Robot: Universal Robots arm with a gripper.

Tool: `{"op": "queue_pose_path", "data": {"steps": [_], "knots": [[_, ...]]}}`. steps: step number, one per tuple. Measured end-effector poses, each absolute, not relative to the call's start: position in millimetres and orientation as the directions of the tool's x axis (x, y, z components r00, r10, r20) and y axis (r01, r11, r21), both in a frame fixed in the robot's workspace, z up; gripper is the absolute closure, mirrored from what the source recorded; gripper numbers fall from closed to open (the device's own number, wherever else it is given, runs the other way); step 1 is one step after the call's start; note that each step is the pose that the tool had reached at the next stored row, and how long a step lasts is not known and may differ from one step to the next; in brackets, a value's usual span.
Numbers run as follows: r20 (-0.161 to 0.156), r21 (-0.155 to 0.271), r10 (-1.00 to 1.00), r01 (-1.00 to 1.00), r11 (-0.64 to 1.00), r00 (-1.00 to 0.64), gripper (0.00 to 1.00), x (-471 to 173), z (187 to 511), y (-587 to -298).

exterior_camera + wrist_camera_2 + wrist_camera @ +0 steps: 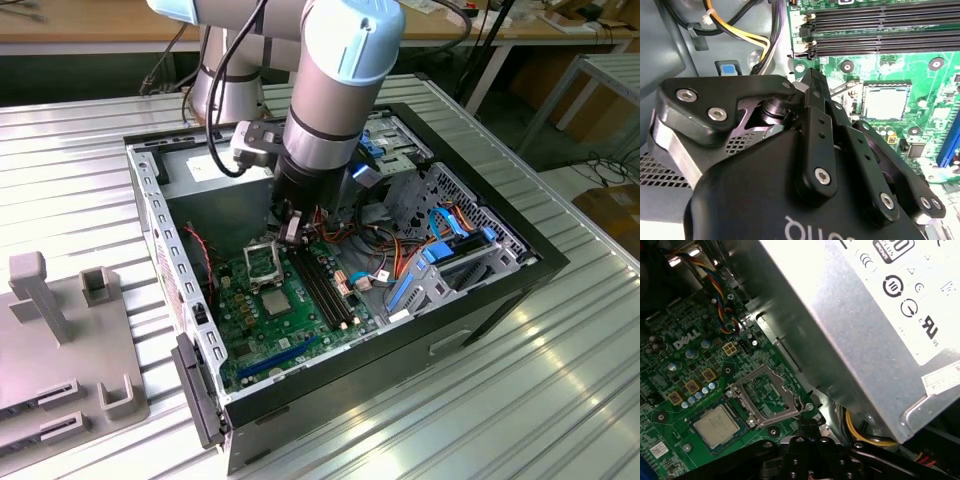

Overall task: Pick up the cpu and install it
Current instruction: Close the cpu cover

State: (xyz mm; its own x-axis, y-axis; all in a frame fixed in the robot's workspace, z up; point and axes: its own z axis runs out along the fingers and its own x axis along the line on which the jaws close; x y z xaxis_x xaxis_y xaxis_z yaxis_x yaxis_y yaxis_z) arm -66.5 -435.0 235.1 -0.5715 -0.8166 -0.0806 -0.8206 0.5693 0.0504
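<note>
The cpu (275, 297), a small silvery-grey square, lies flat in its socket on the green motherboard (290, 330) inside the open computer case. Both wrist views show the cpu (885, 101) (716, 426) there too. Beside it the hollow metal frame (767, 400) (262, 258) stands hinged open. My gripper (290, 235) (812, 82) (807, 426) hangs just above the board next to the frame, a short way from the cpu, shut with nothing visible between its fingers. A thin metal lever (842, 87) runs close by the fingertips.
A large grey metal box with a white label (865, 315) (205, 175) stands close behind the gripper. Black memory slots (325, 285) (880, 30) run alongside the socket. Loose cables (400, 255) and a drive cage (450, 240) crowd the exterior view's right. A grey fixture (50, 340) sits outside the case.
</note>
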Motion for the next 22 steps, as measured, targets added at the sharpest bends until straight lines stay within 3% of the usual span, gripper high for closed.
{"op": "queue_pose_path", "data": {"steps": [22], "knots": [[-0.007, -0.001, -0.821, -0.821, 0.571, -0.571, 0.89, -67, 249, -435]]}}
